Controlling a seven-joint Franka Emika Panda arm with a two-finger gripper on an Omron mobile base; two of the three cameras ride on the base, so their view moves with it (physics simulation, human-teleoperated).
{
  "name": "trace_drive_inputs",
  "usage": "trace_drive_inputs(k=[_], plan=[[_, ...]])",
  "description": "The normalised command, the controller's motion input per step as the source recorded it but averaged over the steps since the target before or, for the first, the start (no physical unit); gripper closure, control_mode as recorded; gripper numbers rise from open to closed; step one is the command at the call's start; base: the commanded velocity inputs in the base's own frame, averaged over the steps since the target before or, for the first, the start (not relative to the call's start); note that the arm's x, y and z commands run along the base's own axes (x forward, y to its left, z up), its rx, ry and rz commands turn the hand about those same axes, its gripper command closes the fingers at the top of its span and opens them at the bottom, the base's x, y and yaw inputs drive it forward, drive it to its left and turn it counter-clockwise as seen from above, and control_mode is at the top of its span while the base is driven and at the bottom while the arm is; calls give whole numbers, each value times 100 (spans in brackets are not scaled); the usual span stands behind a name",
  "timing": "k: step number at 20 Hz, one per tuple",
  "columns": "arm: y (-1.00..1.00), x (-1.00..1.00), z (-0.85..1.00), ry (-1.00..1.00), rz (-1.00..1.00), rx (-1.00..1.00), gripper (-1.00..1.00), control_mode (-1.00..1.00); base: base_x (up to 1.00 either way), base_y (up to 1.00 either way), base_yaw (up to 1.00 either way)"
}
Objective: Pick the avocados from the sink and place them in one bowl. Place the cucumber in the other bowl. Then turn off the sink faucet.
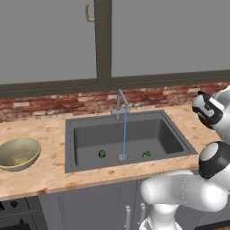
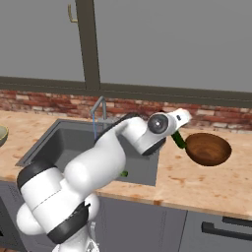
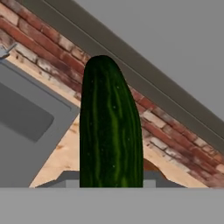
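The arm is stretched out to the right over the counter [image 2: 197,182], elbow bent low over the front edge and the wrist reaching toward the brick wall [image 1: 54,102] side — the gripper [image 2: 178,134] is clamped shut on the cucumber [image 3: 110,127], which sticks straight out past the fingers in the hand view and pokes down at an angle from the hand in the right base view, its lower end just at the near rim of the dark brown bowl [image 2: 207,148]. That bowl sits on the counter to the right of the sink [image 1: 72,148]. Count-wise: one cucumber, two avocados — one [image 1: 102,153] left of the drain and one [image 1: 146,154] right of it, both on the sink floor and well apart. Two bowls, the other being the olive-yellow bowl [image 1: 19,152] way over on the left counter. One faucet [image 1: 120,104] at the back of the sink, with a thin stream of water [image 1: 124,134] running down to the drain
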Motion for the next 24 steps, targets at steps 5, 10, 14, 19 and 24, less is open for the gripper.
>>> trace_drive_inputs(k=[5, 10, 14, 19, 24], plan=[[-28, 0, 0, 8, 4, 0, 100, -100, 0, 0, 0], [-21, 2, 0, 16, 2, 0, 100, -100, 0, 0, 0], [-15, 8, 0, 18, 2, 1, 100, -100, 0, 0, 0], [-24, 2, -1, 8, 8, 4, 100, -100, 0, 0, 0], [-31, 2, -18, 3, 9, 7, 100, -100, 0, 0, 0]])
